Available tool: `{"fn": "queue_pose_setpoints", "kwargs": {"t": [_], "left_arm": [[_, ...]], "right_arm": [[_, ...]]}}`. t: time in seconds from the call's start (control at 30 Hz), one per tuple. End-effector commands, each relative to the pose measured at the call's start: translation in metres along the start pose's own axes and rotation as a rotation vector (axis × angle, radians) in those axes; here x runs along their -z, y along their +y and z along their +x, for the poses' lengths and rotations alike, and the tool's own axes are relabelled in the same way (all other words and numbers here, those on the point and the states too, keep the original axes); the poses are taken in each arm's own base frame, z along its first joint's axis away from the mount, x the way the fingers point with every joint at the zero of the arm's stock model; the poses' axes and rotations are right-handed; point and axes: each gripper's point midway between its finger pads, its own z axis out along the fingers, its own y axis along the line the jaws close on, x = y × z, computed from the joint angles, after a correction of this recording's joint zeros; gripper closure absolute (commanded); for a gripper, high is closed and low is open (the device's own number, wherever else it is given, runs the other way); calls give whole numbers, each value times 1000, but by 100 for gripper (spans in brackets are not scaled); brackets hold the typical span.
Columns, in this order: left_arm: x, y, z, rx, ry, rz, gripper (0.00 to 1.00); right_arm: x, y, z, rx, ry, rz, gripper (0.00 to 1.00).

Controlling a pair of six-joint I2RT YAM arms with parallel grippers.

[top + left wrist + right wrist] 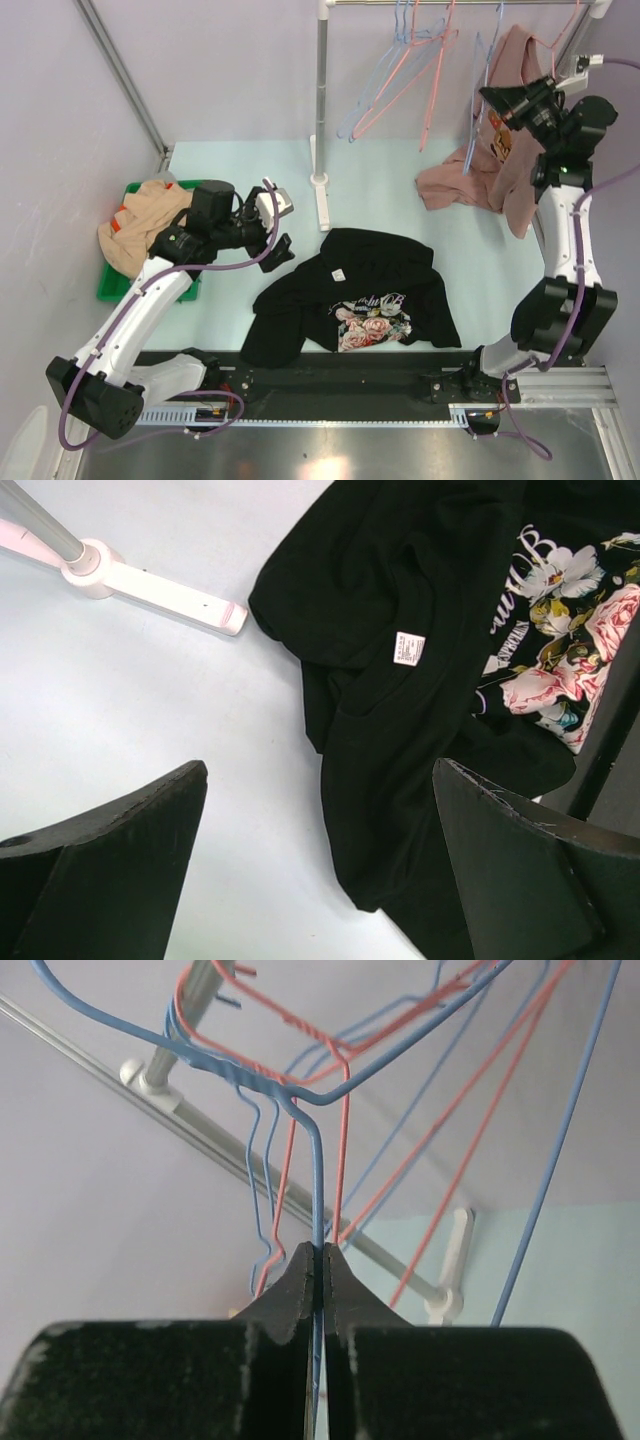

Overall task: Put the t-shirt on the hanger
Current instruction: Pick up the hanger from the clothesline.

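The black t-shirt (350, 295) lies crumpled on the table, rose print and white lettering up, neck label showing. In the left wrist view it (400, 720) fills the right half. My left gripper (278, 238) is open and empty, just left of the shirt's upper left edge; its jaws (320, 770) stand wide over the shirt's edge and bare table. My right gripper (490, 95) is raised at the rail, shut on a light-blue wire hanger (479, 120). In the right wrist view the fingers (300, 1285) pinch the hanger's blue wire (318, 1190).
A clothes rack pole (321, 100) with a white foot (150, 583) stands behind the shirt. Pink and blue wire hangers (420, 60) hang on its rail. A dusty-pink shirt (490, 165) hangs by my right arm. A green bin (115, 285) holds a tan garment (145, 225).
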Motion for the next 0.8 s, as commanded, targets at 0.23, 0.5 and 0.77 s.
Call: {"fn": "queue_pose_setpoints", "kwargs": {"t": [0.23, 0.5, 0.77], "left_arm": [[-1, -20, -1, -78, -78, 102, 0], [5, -43, 4, -153, -158, 158, 0], [21, -59, -6, -402, -364, 84, 0]], "right_arm": [[133, 19, 98, 26, 328, 208, 100], [208, 23, 190, -22, 654, 204, 100], [231, 73, 238, 46, 847, -158, 100]]}}
